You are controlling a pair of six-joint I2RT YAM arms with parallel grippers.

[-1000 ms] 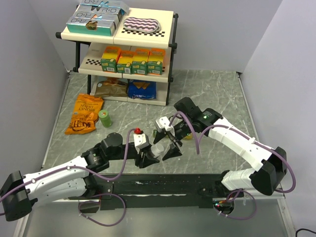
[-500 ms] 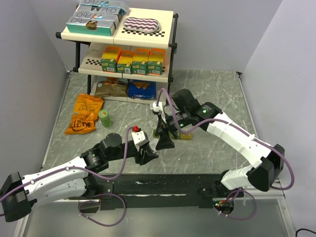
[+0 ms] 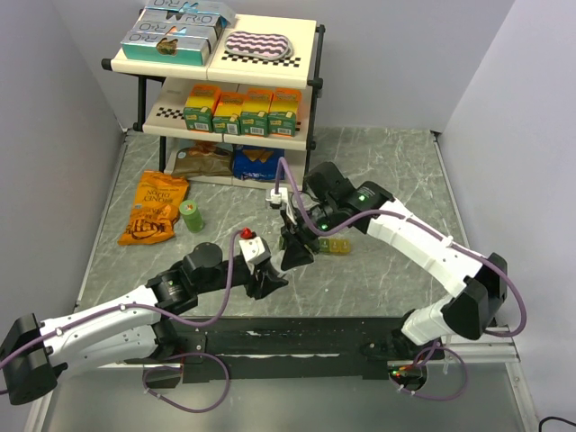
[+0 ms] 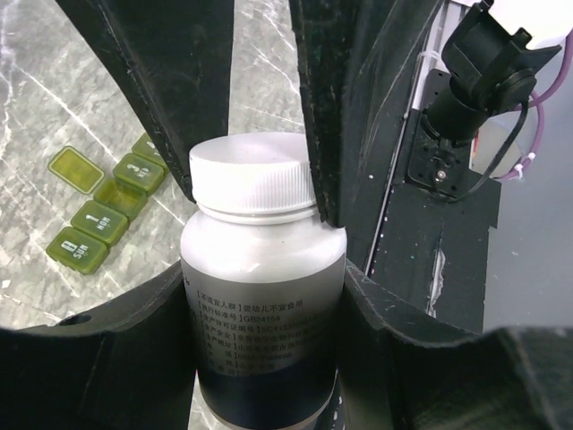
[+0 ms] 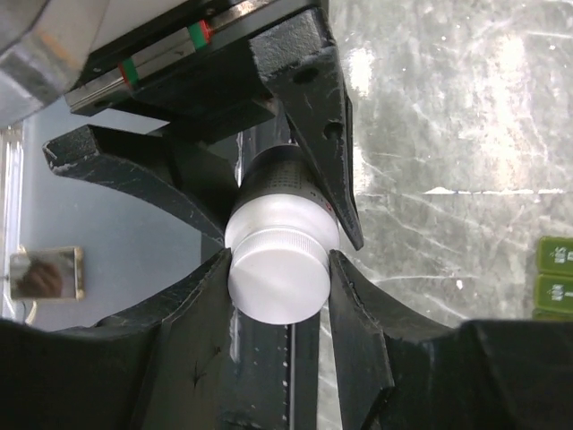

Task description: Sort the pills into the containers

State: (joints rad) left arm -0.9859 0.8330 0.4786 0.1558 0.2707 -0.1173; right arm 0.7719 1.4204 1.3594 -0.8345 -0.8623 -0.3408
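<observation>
The right gripper point(image 5: 279, 262) is closed around the white cap point(image 4: 253, 175) of a pill bottle point(image 4: 264, 349); its fingers touch the cap on both sides. The left gripper point(image 3: 267, 281) grips the body of the same bottle from its base end and holds it tipped well over, well above the worktop point(image 3: 405, 180).

I judge the task to be at its beginning. The cap is on the bottle, so opening it is the step in hand. No pill is seen outside the bottle, and none can be seen in the containers point(image 4: 100, 221). All the sorting is left to do.

The containers lie flat on the worktop, just beside the two grippers, on the right arm's side. They form a green strip, with lids marked for the days. One green flap lies a little aside from the row; whether it is an open lid I cannot tell.

The worktop is grey-green with a marble pattern. At its far side stands a low rack point(image 3: 301, 36) with small cartons point(image 3: 243, 110). Nearer lie an orange snack bag point(image 3: 155, 209) and a small green can point(image 3: 191, 216). Pale walls close the room on three sides.
</observation>
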